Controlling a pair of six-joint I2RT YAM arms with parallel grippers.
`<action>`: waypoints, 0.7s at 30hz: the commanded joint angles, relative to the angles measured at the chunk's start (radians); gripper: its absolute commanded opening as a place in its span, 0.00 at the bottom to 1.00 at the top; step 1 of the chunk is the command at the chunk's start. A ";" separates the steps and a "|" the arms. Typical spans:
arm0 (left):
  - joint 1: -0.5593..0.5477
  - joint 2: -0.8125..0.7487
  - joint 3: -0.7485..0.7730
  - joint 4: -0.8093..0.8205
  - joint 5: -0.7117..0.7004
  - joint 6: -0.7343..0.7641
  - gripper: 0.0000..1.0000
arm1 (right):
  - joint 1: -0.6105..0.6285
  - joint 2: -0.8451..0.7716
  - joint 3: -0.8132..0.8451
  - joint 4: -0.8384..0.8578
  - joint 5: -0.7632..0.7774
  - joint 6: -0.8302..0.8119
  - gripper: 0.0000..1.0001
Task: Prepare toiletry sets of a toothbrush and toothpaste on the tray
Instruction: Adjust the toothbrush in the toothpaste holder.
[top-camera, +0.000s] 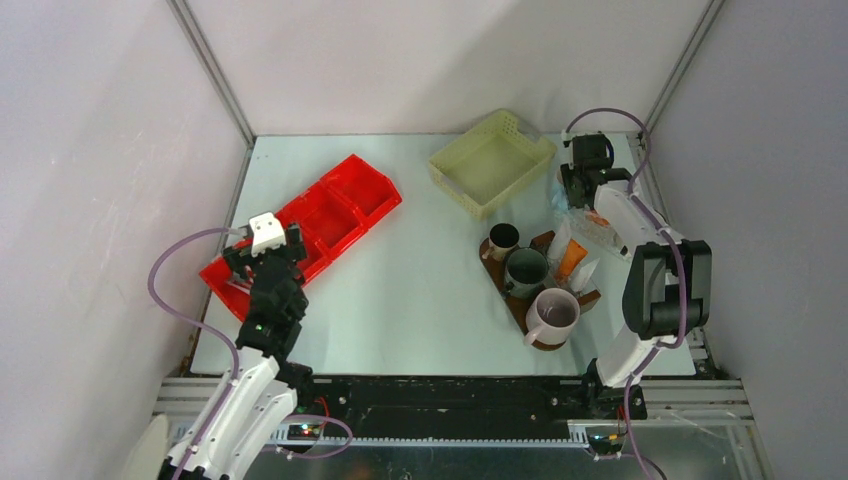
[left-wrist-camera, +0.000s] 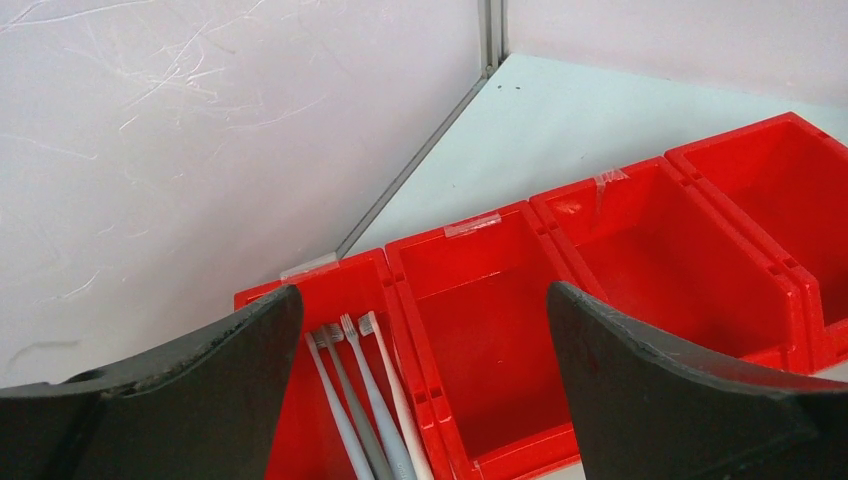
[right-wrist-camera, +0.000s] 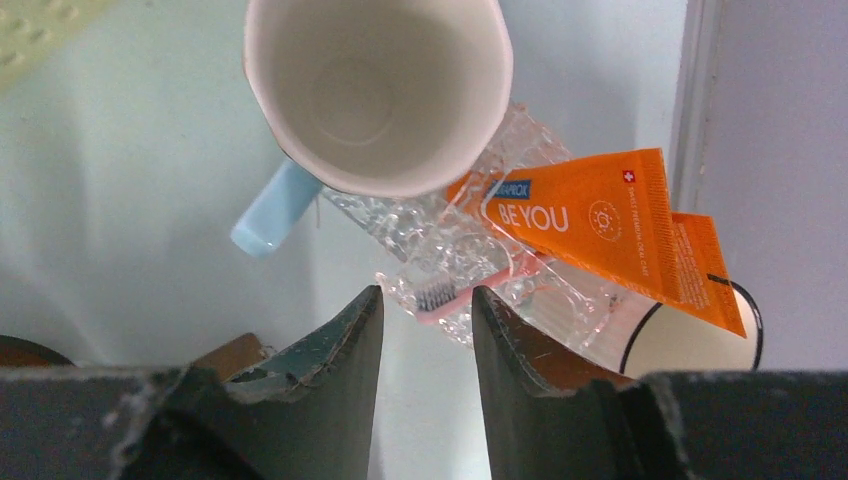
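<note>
While your right claw (right-wrist-camera: 427, 305) hangs by the far right corner of the surface (top-camera: 420, 300), its fingers stand narrow, with a slim gap and nothing caught between them. Just beyond the tips lies a pink toothbrush in a crinkled clear plastic wrapper (right-wrist-camera: 432, 293), close against a cream-lined mug with a pale blue handle (right-wrist-camera: 375, 90). A flat orange wedge-shaped toothpaste tube (right-wrist-camera: 585, 225) lies across the wrapper.

I judge the brush light and stiff, but its film slippery and crackly, so take it across the handle rather than by a loose edge of the film. The tube looks light, soft and slick: pinch its flat faces at mid-body.

The dark brown oval wooden tray (top-camera: 518, 308) sits toward the right edge, carrying three mugs (top-camera: 527, 270) and a few tubes (top-camera: 572, 262).

Your left claw (left-wrist-camera: 422, 300) is spread wide over the red compartmented plastic bin (left-wrist-camera: 480, 340) by the left edge, above the slim white and grey toothbrushes (left-wrist-camera: 365, 400) in its end compartment.
</note>
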 joint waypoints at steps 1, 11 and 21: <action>0.006 0.003 0.003 0.044 0.004 0.020 0.98 | 0.003 0.016 0.055 -0.052 0.057 -0.066 0.40; 0.006 0.008 0.005 0.045 0.007 0.023 0.98 | 0.017 0.070 0.088 -0.105 0.050 -0.090 0.38; 0.005 0.013 0.005 0.044 0.013 0.023 0.99 | 0.027 0.095 0.101 -0.121 0.077 -0.102 0.36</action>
